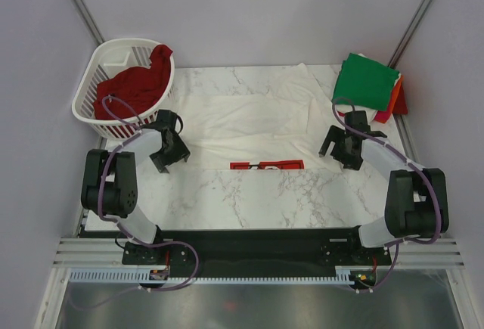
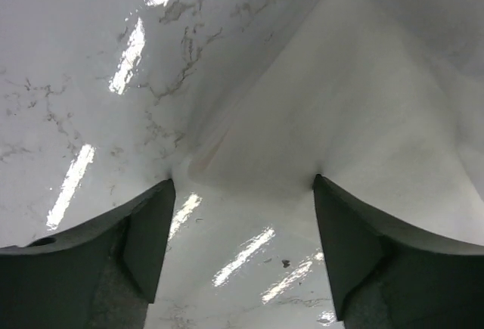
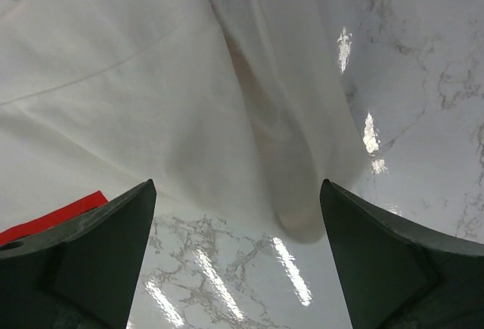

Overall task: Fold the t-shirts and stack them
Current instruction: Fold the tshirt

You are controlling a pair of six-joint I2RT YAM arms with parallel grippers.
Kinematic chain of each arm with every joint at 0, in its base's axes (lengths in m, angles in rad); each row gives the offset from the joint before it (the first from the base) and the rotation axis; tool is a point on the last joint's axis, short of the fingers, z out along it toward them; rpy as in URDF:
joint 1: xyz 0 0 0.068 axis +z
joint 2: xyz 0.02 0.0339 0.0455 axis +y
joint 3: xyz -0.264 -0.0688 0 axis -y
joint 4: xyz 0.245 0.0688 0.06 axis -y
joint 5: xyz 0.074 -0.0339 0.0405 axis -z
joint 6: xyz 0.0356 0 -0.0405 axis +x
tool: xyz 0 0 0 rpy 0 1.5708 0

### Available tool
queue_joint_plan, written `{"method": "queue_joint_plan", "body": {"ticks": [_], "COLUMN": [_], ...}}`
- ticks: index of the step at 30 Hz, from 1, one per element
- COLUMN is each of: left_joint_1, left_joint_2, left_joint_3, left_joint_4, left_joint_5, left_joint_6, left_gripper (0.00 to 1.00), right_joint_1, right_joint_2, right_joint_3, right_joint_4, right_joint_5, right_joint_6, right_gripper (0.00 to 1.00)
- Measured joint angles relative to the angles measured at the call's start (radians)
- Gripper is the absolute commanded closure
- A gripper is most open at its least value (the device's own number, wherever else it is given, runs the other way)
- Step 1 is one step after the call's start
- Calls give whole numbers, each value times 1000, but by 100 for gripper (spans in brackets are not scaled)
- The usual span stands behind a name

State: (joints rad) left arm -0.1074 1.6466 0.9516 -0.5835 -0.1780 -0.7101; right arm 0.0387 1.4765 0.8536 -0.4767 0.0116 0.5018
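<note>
In the middle of the marble table, the white t-shirt lies spread flat between the two arms. A thin red strip of its print shows along its lower edge. We judge it is laid out here because both arms can reach its two sides at once for the next fold.

Its long axis runs left to right across the frame, parallel to the arms' bases, and the red strip follows that same line. One corner trails toward the upper right. We cannot tell which end is the neck.

The left gripper sits at the shirt's left edge with its jaws wide apart and nothing between them; in the wrist view a fabric corner lies just ahead of its fingers. The right gripper mirrors it at the right edge, jaws even wider and empty, with a folded hem just ahead of them.

At upper right, the green shirt tops the finished stack, with an orange one peeking out beneath; it sits right beside the folding area. At upper left, the dark red shirt waits in the white basket.
</note>
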Motion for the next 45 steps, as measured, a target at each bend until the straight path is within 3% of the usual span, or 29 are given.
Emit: {"method": "queue_joint_plan", "body": {"ticks": [2,3,4,6,7,15,17,18,19,21,26,30,40,45], "left_joint_1": [-1,-1,-1,-2,-3,-3,-3,-3,-3,-3,-3,-3,-3,-4], "left_joint_2": [17,23,26,35,38,12,7,4,3,0,-5,-5,-5,-5], "left_joint_3": [16,21,24,31,32,0,-8,-11,-13,-19,-25,-25,-25,-25], "left_joint_4": [-10,-6,-1,31,42,81,89,93,95,101,109,109,109,110], "left_joint_5": [-14,-15,-17,-8,-5,-3,-3,-3,-3,-3,-2,-2,-2,-2], "left_joint_6": [-3,-5,-11,-16,-15,-15,-15,-15,-15,-15,-15,-15,-15,-15], "left_gripper": [46,69,79,98,98,98,98,98,98,98,98,98,98,98], "right_joint_1": [-2,-2,-2,-2,-3,-10,-10,-10,-10,-10,-10,-10,-10,-5], "right_joint_2": [6,7,8,8,8,6,-3,-10,-21,-49,-111,-118,-135,-231], "right_joint_3": [0,0,0,-1,-1,-19,-33,-42,-51,-67,-79,-89,-148,-181], "right_joint_4": [2,6,9,17,19,24,26,27,27,28,34,60,111,160], "right_joint_5": [3,5,8,21,31,73,71,66,60,48,29,11,-69,-112], "right_joint_6": [0,0,-3,-5,1,10,13,15,12,5,-1,-1,-1,0], "right_gripper": [20,31,54,80,100,100,71,38,28,19,23,33,36,37]}}
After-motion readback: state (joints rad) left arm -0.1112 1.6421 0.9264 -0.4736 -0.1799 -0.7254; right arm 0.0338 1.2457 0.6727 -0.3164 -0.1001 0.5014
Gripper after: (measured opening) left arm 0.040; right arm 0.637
